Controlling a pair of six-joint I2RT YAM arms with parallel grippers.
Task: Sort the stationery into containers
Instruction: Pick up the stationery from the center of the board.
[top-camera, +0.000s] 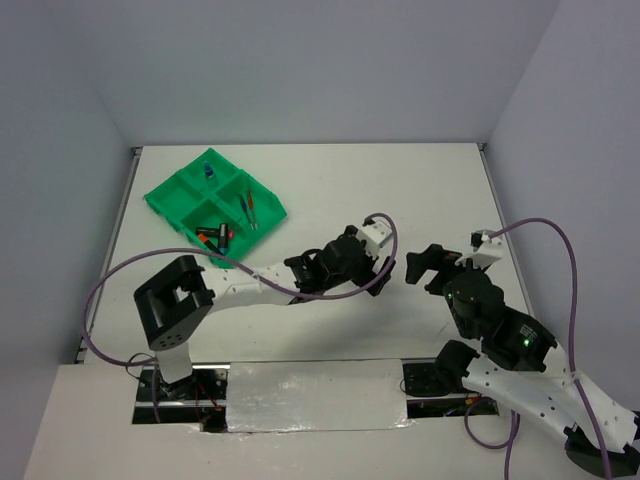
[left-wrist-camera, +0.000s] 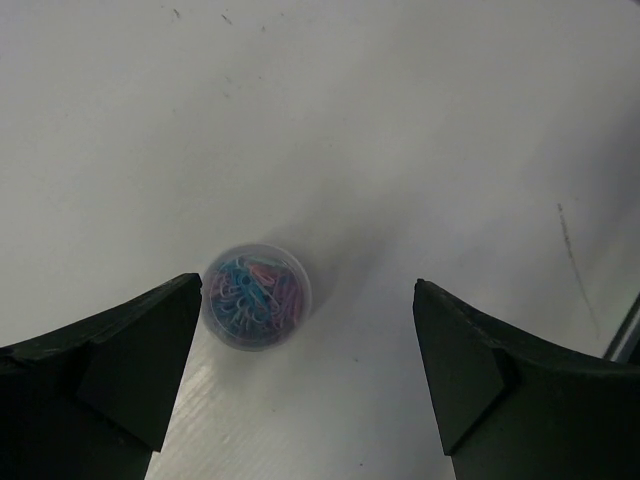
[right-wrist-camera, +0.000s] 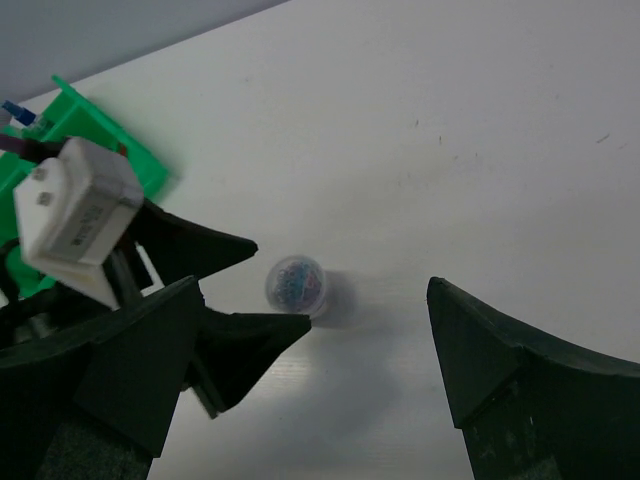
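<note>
White table, clear round tub of blue-pink clips

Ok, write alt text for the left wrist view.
A small clear round tub of blue and pink paper clips sits on a white table between the wide-open fingers of the left tool, closer to the finger on the picture's left.

The white table bears green tray and clip-filled tub.

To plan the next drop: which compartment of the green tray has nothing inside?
The leftmost compartment looks empty; the far one holds a blue-capped tube, the right one pens, the near one batteries.
</note>
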